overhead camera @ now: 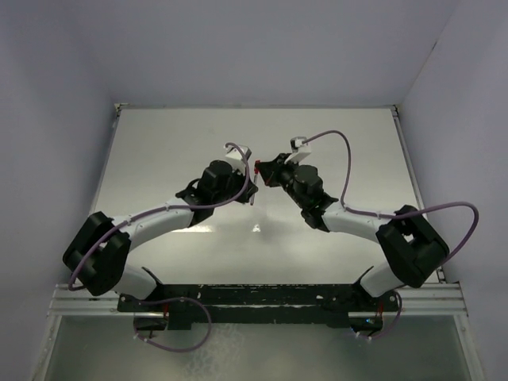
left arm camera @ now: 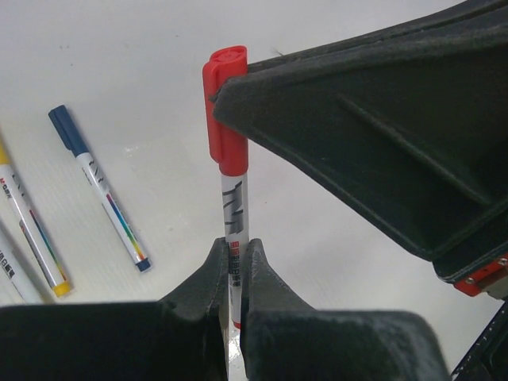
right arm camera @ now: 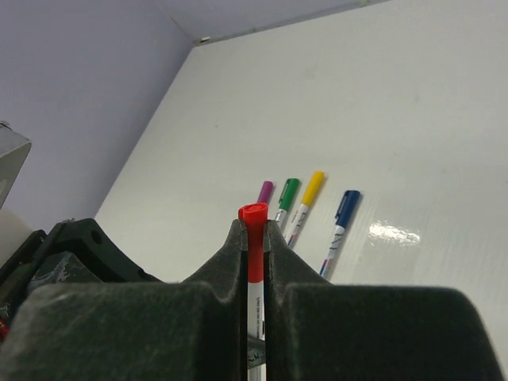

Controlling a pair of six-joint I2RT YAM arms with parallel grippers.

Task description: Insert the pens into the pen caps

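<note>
My left gripper (left arm camera: 236, 255) is shut on the silvery barrel of the red pen (left arm camera: 235, 208) and holds it upright above the table. The red cap (left arm camera: 225, 111) sits on the pen's upper end. My right gripper (right arm camera: 254, 232) is shut on that red cap (right arm camera: 254, 238), and its black fingers (left arm camera: 373, 135) press against the cap from the right. In the top view the two grippers meet at mid-table, left (overhead camera: 252, 191) and right (overhead camera: 263, 175). The purple (right arm camera: 265, 191), green (right arm camera: 287, 195), yellow (right arm camera: 309, 190) and blue (right arm camera: 343, 214) pens lie capped, side by side on the table.
The white table (overhead camera: 159, 159) has a raised rim and purple-grey walls around it. The blue pen (left arm camera: 95, 186) and yellow pen (left arm camera: 30, 226) lie to the left of the left gripper. The left arm's body (right arm camera: 71, 258) shows at the right wrist view's lower left.
</note>
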